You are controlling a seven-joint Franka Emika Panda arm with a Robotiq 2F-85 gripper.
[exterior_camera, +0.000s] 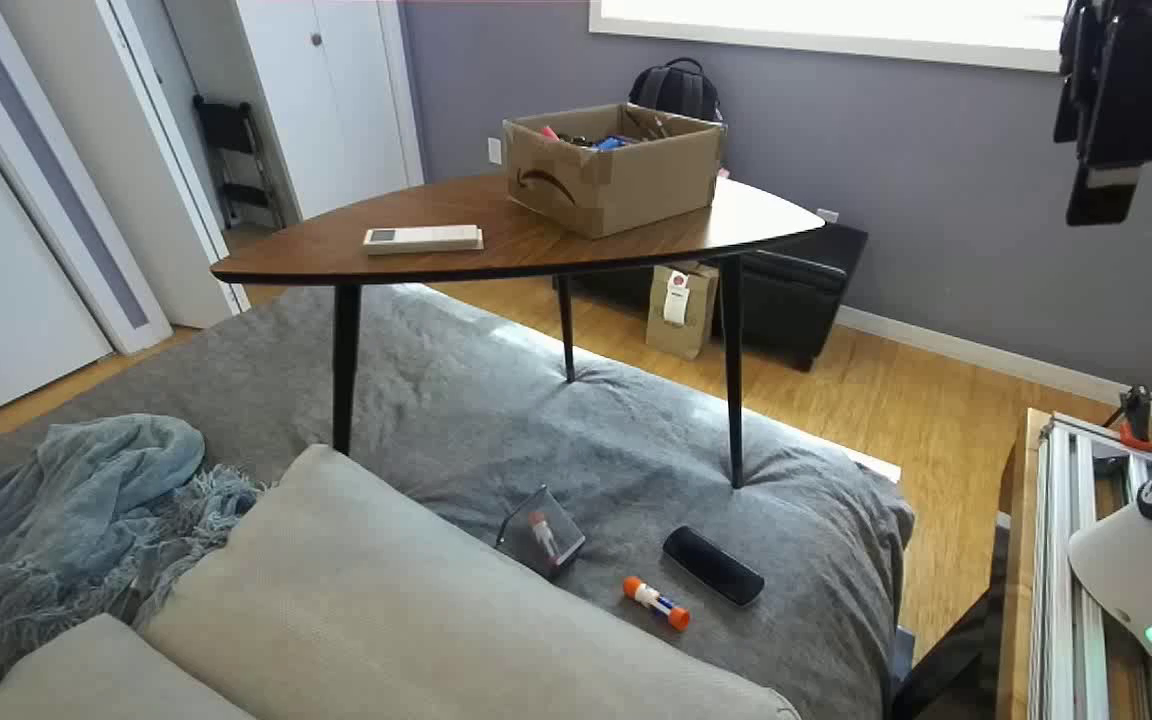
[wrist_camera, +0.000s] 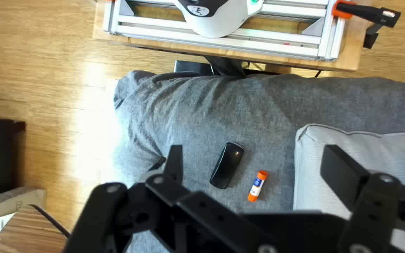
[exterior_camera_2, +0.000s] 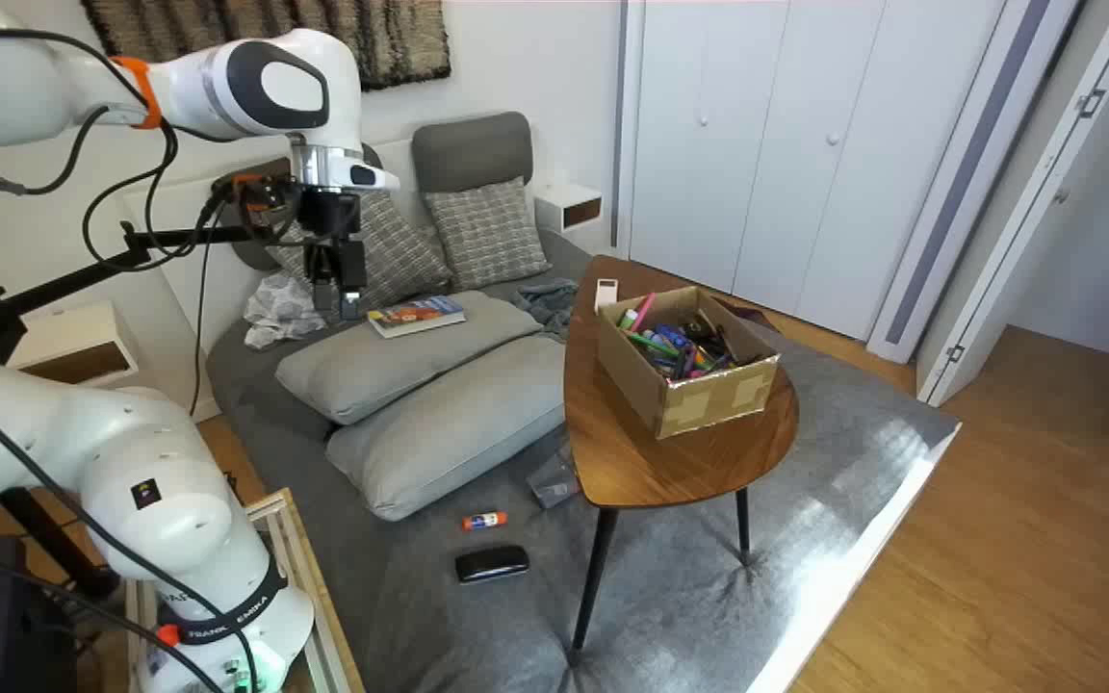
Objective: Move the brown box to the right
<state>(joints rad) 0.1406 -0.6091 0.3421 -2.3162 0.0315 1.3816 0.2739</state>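
Observation:
The brown box (exterior_camera: 661, 180) is an open cardboard box on the wooden table (exterior_camera: 316, 240). It also shows in an exterior view (exterior_camera_2: 627, 375), where many pens, markers and small tools fill it. The box is out of the wrist view. My gripper (exterior_camera: 1104, 200) hangs high at the upper right, well apart from the box. It points down in an exterior view (exterior_camera_2: 336, 300), left of the table and above the bed area. In the wrist view the gripper (wrist_camera: 253, 156) has its fingers wide apart with nothing between them.
A flat pale rectangular object (exterior_camera: 423, 239) lies on the table beside the box. On the bed below lie a glue stick (wrist_camera: 257, 186), a black case (wrist_camera: 227, 165) and a clear holder (exterior_camera_2: 553, 481). Pillows (exterior_camera_2: 449, 423) and a book (exterior_camera_2: 417, 315) are near the arm.

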